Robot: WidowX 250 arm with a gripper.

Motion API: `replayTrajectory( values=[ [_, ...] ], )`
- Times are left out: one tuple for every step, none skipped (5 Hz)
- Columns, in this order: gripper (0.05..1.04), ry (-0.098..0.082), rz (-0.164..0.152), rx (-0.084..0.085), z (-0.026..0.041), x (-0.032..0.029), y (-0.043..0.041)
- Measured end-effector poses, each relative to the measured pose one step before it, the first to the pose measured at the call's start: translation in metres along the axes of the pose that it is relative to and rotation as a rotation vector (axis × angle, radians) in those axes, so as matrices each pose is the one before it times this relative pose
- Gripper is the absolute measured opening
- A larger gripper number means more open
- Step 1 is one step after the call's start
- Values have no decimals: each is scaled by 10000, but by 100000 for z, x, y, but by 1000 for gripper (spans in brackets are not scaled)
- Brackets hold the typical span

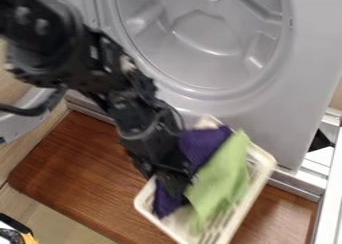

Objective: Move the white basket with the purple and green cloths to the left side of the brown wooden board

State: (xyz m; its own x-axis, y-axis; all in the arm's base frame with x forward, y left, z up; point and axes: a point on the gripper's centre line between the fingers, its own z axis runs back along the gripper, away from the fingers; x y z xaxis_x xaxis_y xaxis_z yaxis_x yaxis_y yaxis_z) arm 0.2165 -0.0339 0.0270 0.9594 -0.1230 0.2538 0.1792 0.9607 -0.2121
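Purple cloth (204, 144) is in the cream basket (268, 164), long axis running near left to far right, green cloth (224, 175) alongside. Gripper (175, 190)'s at its near part, can't tell if the jaws are clenched tbh.

No writing to be read.
No legible text, label, brand, number or sign to make out on any surface.
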Motion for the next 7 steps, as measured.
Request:
replayTrajectory(
  values=[
    [280,-215,600,-241,1236,-432,2868],
    [280,-146,864,57,1075,202,3731],
    [280,433,303,102,-300,396,3063],
    [280,261,123,245,-576,243,2284],
    [280,314,84,106,-1123,-384,638],
    [345,222,119,77,-933,-265,302],
    [647,92,67,63,-140,201,-19]
  ],
)
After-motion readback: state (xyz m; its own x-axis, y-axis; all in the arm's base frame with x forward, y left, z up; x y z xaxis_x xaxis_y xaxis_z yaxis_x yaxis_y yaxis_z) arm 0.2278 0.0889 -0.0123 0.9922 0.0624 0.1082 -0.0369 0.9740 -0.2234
